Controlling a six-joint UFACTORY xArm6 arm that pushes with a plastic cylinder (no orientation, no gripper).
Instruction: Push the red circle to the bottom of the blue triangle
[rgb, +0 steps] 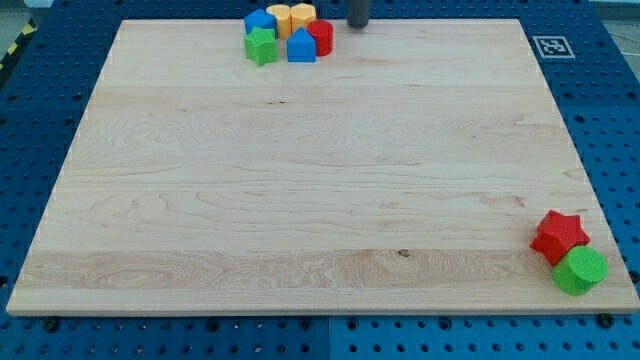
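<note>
Camera view shows my tip (357, 26) at the tabletop's (320, 200) far edge, just right of the red circle (321, 37), which touches the blue triangle's (301, 46) right side. I carry no pincer, only a rod, placed here probably to nudge the circle around toward the triangle's near side.

1 camera looks down at a slant, framing the whole wooden board (320, 190).

Red star (558, 235) touching green cylinder (580, 270), board (320, 180) bottom right.
</note>
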